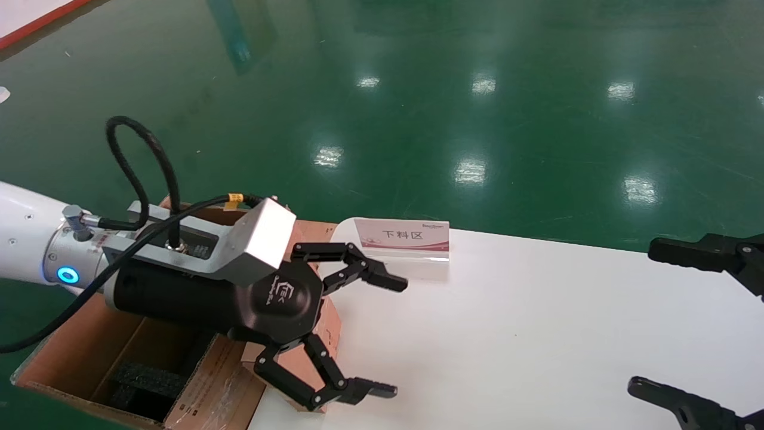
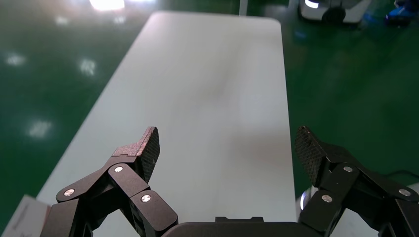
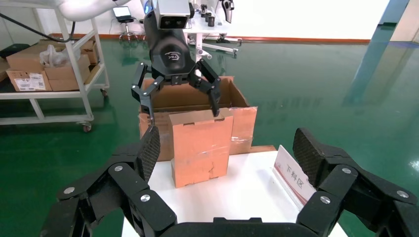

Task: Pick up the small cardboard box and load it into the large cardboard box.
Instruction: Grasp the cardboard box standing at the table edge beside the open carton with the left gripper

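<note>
One small cardboard box [image 3: 200,147] stands upright on the white table [image 1: 537,334], against the one large cardboard box [image 1: 89,358]. The left gripper [image 1: 364,331] hangs spread wide just above the small box, not touching it. The right gripper [image 3: 227,148], across the table from it, is also spread wide, holding nothing.

Head view: left gripper [image 1: 391,334] and its wrist housing cover most of the small cardboard box [image 1: 327,316]; only slivers of brown show between the spread fingers. The large cardboard box [image 1: 89,352] runs off the bottom edge at the table's [image 1: 537,334] left end, its interior largely hidden by the arm, one black foam block [image 1: 143,382] partly visible. Right gripper [image 1: 704,322] cut by the right edge. Printed text on the carton flap too small to read.

Left wrist view: neither box visible.
</note>
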